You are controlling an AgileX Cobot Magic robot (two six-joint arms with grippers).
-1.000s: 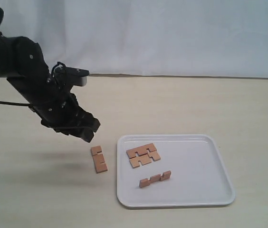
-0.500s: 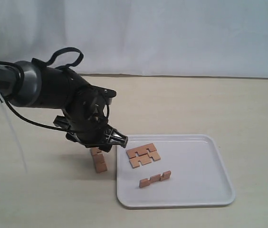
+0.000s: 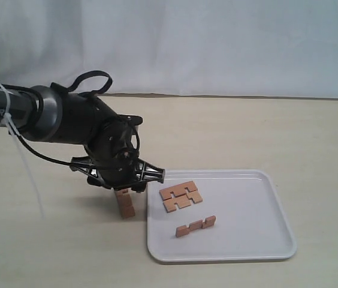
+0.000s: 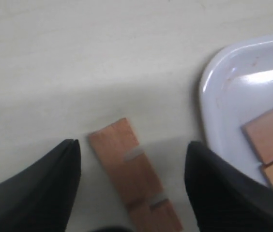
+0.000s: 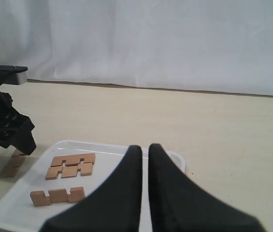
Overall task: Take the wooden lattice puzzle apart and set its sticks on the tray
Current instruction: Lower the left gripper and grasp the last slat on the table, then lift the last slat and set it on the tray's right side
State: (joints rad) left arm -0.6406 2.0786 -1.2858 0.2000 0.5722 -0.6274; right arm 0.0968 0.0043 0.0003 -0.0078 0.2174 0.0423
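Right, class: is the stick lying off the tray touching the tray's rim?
Apart. The exterior view shows bare table between the stick and the tray.

My left gripper [image 4: 131, 162] and right gripper [image 5: 145, 148]: matte black. All sticks [image 3: 181, 197]: plain light reddish-brown. The tray [image 3: 217, 259]: glossy white, unmarked. The surface [image 3: 247, 132]: pale beige. The backdrop [image 3: 217, 42]: white. My left arm [image 3: 44, 114]: grey band, white lettering.

The left gripper [image 3: 124, 182] has swung down from its raised position to the stick [image 3: 125, 204] lying on the table [image 3: 247, 132] beside the tray [image 3: 247, 210], open jaws now straddling it
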